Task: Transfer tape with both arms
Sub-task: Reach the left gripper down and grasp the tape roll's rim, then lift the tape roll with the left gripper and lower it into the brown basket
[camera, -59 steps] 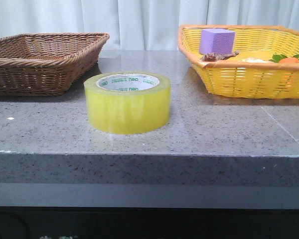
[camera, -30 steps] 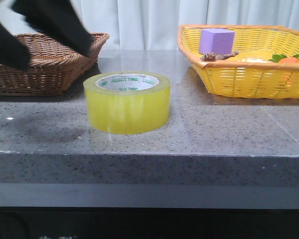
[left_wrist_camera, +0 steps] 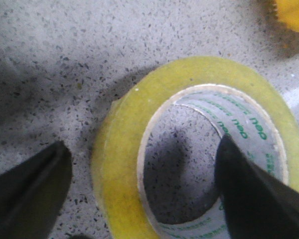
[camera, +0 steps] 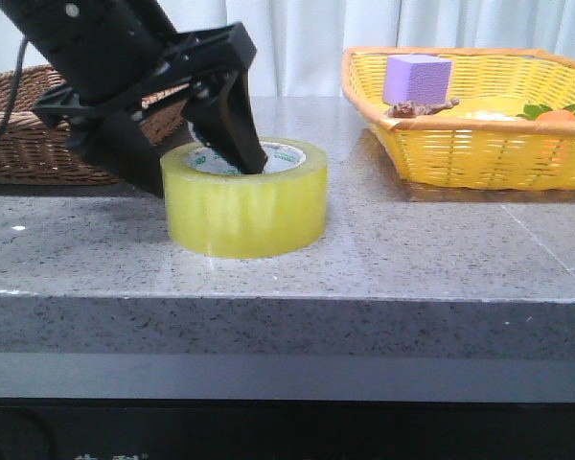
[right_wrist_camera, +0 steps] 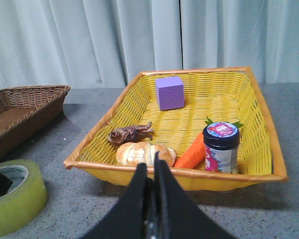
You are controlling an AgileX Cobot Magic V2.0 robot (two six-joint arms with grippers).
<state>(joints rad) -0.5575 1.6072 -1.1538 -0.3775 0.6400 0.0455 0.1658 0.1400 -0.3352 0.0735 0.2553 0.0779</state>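
The tape [camera: 244,203], a wide yellow roll with a white core and green lettering, lies flat on the grey stone counter. My left gripper [camera: 203,172] is open and straddles the roll's left wall, with one finger inside the core and the other outside. In the left wrist view the tape [left_wrist_camera: 119,164] lies between the two dark fingers, and the gripper [left_wrist_camera: 142,191] is not closed on it. My right gripper [right_wrist_camera: 150,169] is shut and empty, hanging in front of the yellow basket. It is out of the front view. The tape also shows in the right wrist view [right_wrist_camera: 17,196].
A brown wicker basket [camera: 38,129] stands at the back left behind my left arm. A yellow basket [camera: 479,153] at the back right holds a purple cube [right_wrist_camera: 169,92], bread [right_wrist_camera: 144,153], a carrot [right_wrist_camera: 192,152], a jar [right_wrist_camera: 221,147] and a brown toy [right_wrist_camera: 131,134].
My left arm came in from the upper left and dropped onto the tape, one finger now inside the core. The tape has not moved.
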